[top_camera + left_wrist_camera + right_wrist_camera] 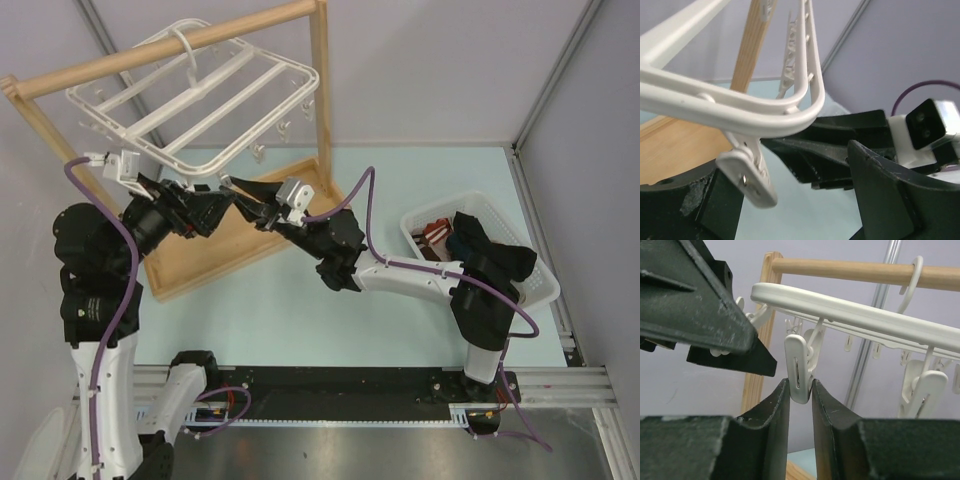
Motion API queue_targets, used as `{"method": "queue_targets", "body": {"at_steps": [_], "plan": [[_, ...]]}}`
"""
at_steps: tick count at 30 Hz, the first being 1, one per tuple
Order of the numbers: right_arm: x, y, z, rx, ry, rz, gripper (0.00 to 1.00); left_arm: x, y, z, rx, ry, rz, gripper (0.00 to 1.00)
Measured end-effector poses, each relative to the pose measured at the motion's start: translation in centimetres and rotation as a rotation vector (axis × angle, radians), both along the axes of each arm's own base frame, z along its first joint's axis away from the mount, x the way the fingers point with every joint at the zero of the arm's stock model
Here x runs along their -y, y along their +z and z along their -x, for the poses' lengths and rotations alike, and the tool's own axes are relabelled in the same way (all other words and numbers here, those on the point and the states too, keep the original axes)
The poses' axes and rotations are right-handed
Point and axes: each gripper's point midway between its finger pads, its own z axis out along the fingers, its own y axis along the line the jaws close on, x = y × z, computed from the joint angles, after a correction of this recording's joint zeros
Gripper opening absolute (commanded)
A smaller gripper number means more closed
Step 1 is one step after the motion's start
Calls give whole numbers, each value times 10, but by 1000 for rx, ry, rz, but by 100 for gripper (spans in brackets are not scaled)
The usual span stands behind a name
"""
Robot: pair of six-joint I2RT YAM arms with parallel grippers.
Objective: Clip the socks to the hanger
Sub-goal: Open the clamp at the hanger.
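**Right gripper pinching hanger clip, left gripper spread beside it**

Hanger [200, 100] hangs by its hook from the wooden rod [170, 45] of the frame stand [320, 100], tilted. Right gripper [800, 390] is under its near rim, fingers [774, 425] pressed in on both sides of the lower end of one clip [798, 367]. The clip is nipped between the pads.

Left gripper [785, 200] has its jaws spread wide and holds nothing. It sits under the hanger's rounded corner. A dangling clip [747, 180] is right by one finger; can't tell if it touches, or if it's the same clip.

The two grippers are tip to tip, very tight. Seen from the right wrist, a left finger [700, 310] crowds up and left of the right gripper. The hanger rim is just above, more clips hang off to its right, and a stand post stands behind. There is open room below, over the stand's wooden base [215, 255] and the table [300, 310].

Socks [490, 255] are well apart from both grippers, out by the right arm's base. They lie in the white basket [535, 290], draped over its rim, next to reddish-brown garments [435, 238].
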Motion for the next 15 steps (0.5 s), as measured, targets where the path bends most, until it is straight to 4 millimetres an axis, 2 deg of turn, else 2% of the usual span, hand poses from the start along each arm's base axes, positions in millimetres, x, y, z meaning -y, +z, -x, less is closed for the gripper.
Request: {"method": "queue_targets", "body": {"at_steps": [6,11,13,15], "plan": [[-5,-10,-2,-21,-2,39,13,0,-20,21,42,6,-142,82],[-8,-17,-4,-35,-2,67,13,14,-55,41,48,-113,-234,82],[-9,-20,-4,-42,0,81,12,23,-60,47,47,-188,-234,82],[-11,-25,-4,-47,6,98,11,31,-54,52,75,-248,-225,82]]}}
